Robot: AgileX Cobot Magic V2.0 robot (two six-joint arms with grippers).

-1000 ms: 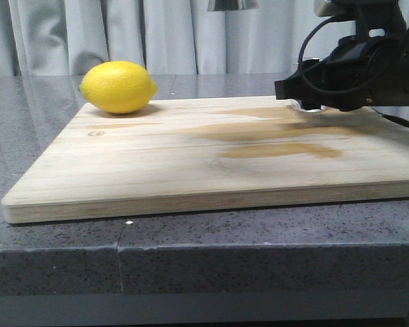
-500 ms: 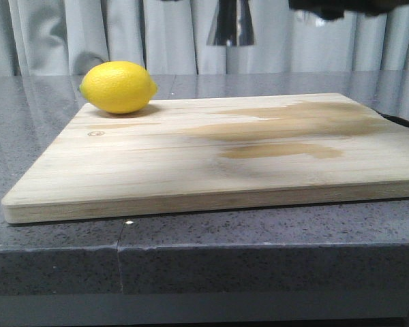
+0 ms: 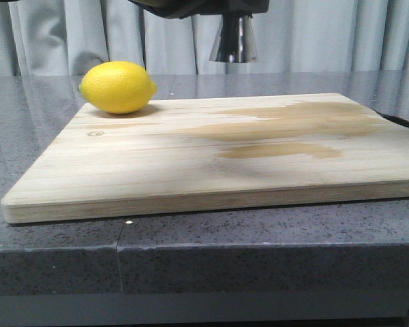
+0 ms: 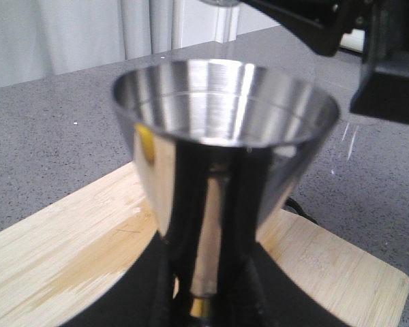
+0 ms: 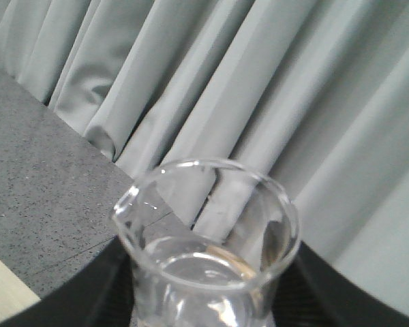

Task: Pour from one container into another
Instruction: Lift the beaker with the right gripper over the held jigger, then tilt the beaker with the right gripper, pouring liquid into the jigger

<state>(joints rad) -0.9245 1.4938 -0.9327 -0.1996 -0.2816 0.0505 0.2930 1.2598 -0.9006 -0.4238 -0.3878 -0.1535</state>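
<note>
My left gripper (image 4: 211, 300) is shut on the narrow waist of the shiny steel jigger (image 4: 225, 136), held upright with its open cup on top. In the front view only the jigger's lower cone (image 3: 233, 44) shows, hanging above the far edge of the board under the black left arm (image 3: 191, 7). My right gripper (image 5: 208, 303) is shut on the clear glass beaker (image 5: 208, 238), which is tilted to one side with clear liquid inside. The right arm's black body (image 4: 388, 61) hangs beside and above the jigger's rim. It is out of the front view.
A wooden cutting board (image 3: 157, 170) with brownish wet stains (image 3: 286, 129) lies on the grey speckled counter (image 3: 259, 259). A yellow lemon (image 3: 118, 86) rests on the board's far left corner. Grey curtains (image 3: 68, 34) hang behind.
The right gripper has lifted the beaker off the board's far right corner and out of the front view. The jigger has come lower, and the left arm now shows at the top.
</note>
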